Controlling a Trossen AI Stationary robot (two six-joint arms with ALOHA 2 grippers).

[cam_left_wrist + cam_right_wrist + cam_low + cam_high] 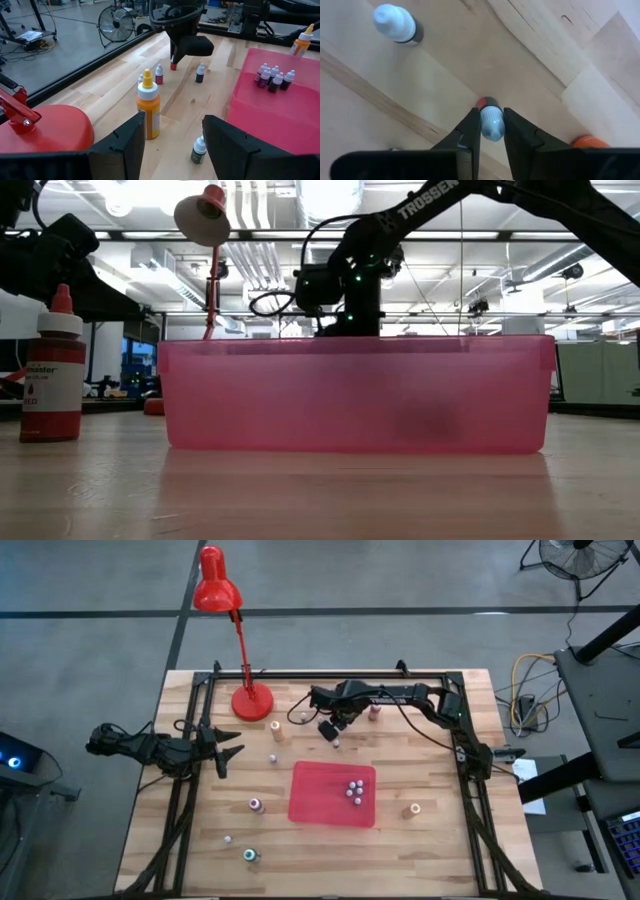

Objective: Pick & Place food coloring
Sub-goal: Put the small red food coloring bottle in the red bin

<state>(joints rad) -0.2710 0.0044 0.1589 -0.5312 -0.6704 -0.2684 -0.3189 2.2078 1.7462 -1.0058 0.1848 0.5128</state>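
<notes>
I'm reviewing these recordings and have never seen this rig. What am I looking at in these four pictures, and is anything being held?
Two dark robot arms work at a wooden table. One picture looks straight down on it, one looks level across the tabletop, and two come from cameras on the arms' wrists.

On the table stand a red lamp, a red tray with several small whitish-capped bottles in it, and more food coloring bottles scattered around, including an orange one.

The right gripper is down near the lamp, its fingers closed on either side of a tiny red bottle with a whitish cap that stands on the wood. The left gripper waits at the left side, fingers apart, holding nothing.
</notes>
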